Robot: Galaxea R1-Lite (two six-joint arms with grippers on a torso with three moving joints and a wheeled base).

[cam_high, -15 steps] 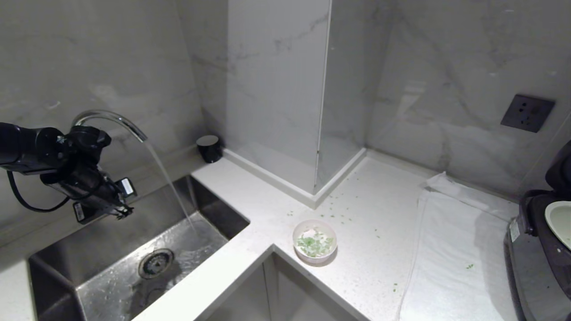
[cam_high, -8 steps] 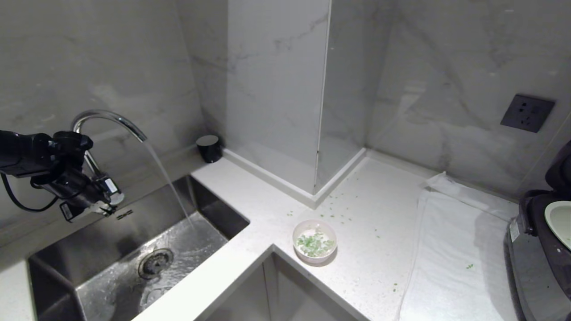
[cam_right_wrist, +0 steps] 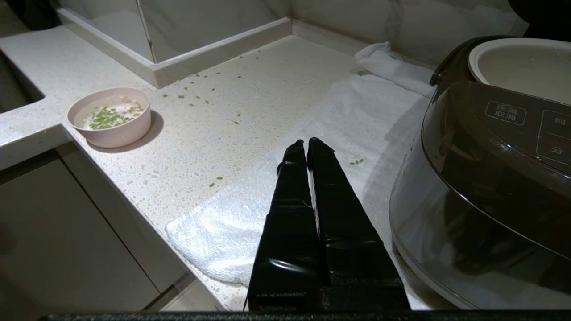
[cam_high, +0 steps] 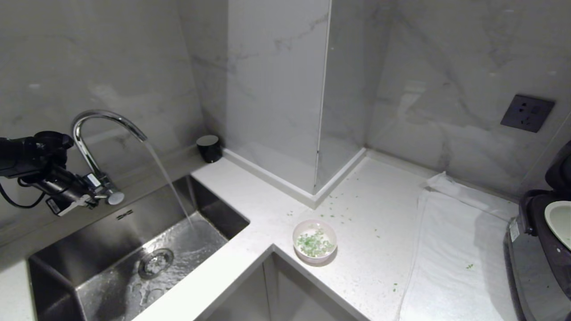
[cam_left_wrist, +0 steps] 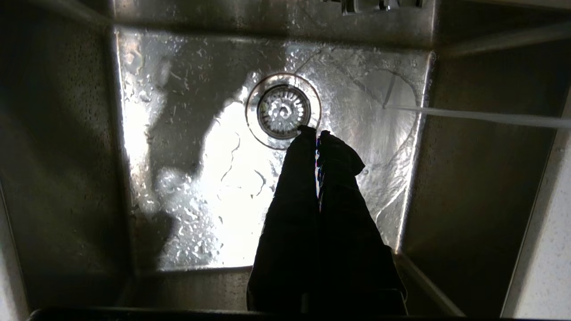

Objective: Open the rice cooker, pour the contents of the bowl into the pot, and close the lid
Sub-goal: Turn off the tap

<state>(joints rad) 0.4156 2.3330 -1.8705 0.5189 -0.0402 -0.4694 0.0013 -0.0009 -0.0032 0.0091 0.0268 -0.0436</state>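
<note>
Starting at the lower centre of the head view, the pink bowl (cam_high: 314, 241) sits on the white speckled counter (cam_high: 357, 276) near its inner corner, upright, with the green contents (cam_high: 315, 243) inside and more green bits scattered on the counter beyond it. At the lower left the steel sink (cam_high: 134, 267) is wet, and a stream of water (cam_high: 169, 183) runs into it from the curved tap (cam_high: 107, 120). A white towel (cam_high: 455, 249) lies at the lower right, and at the right edge stands the rice cooker (cam_high: 535, 267), its lid already raised and the pale pot (cam_high: 560, 220) exposed. The left pincer (cam_high: 91, 196) hangs at the left edge beside the tap's handle, fingers pressed together and holding nothing; in its wrist view it points down over the drain (cam_left_wrist: 283, 110). The right pincer (cam_right_wrist: 308, 145) is likewise closed and empty, parked over the towel just beside the cooker. Pouring looks like the step ahead: whichever pincer takes the bowl should open wide, grip the rim firmly, carry it level across the towel, and tip only once it is over the pot.
</note>
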